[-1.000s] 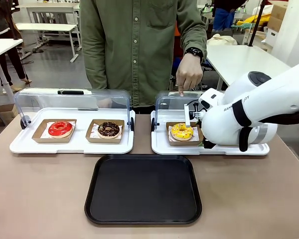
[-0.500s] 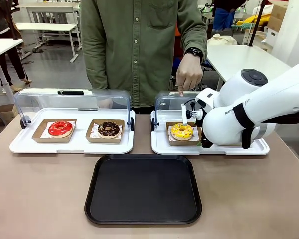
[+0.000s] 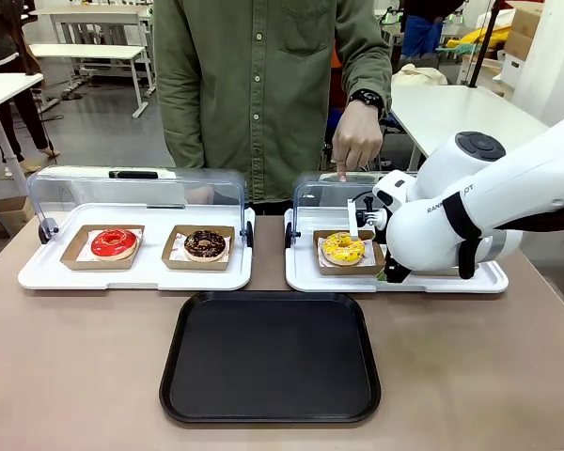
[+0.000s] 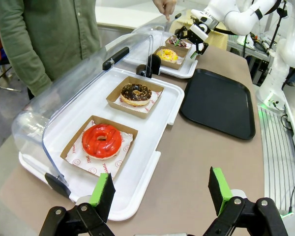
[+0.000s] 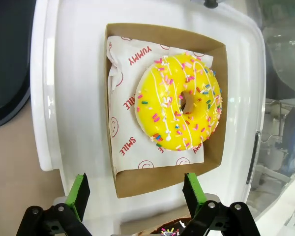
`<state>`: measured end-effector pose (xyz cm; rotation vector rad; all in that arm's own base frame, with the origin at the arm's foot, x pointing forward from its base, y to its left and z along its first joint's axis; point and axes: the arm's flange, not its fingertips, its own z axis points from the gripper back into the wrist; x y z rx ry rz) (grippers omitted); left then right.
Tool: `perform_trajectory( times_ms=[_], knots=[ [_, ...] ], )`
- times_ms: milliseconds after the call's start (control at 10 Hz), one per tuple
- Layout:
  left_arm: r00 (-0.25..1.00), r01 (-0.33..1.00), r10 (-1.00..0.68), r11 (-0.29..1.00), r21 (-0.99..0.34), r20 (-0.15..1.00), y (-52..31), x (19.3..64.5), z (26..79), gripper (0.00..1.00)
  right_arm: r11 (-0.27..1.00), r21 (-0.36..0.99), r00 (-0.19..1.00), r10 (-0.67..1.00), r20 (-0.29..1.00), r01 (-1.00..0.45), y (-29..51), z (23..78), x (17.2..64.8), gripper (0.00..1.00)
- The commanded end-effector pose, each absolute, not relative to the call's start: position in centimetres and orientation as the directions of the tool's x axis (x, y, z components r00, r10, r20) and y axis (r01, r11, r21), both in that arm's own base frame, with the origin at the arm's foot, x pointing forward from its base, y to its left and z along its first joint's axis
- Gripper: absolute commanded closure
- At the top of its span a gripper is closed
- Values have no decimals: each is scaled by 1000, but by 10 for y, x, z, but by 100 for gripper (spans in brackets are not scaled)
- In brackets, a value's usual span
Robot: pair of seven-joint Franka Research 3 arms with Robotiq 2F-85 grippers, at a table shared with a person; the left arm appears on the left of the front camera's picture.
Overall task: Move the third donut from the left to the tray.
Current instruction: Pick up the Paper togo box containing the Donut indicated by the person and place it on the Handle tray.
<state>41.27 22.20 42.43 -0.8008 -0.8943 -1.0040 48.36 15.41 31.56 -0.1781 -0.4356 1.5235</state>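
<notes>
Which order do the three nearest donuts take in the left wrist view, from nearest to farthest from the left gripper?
1. Red donut, just ahead of the left gripper.
2. Chocolate donut, behind the red one.
3. Yellow donut, behind the chocolate one.

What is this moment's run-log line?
right gripper: open beside third donut | left gripper: open, holding nothing | donut: on liner, ungripped | tray: no donut yet

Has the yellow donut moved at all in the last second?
No. The yellow donut lies in the same spot near the left end of its white tray.
</notes>
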Motion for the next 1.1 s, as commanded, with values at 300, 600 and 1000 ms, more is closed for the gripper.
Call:
perform_trajectory(
  times_ms=[300, 600, 1000],
  knots=[
    [262, 934, -351, 327, -145, 899, 221, 412, 426, 0, 32, -357, -26, 987, 158, -934, 163, 307, 498, 0],
    [262, 934, -351, 327, -145, 899, 221, 412, 426, 0, 33, -352, -24, 987, 158, -935, 162, 308, 498, 58],
    [262, 934, -351, 327, -145, 899, 221, 412, 426, 0, 32, -321, -16, 989, 146, -947, 160, 309, 498, 100]
  ],
)
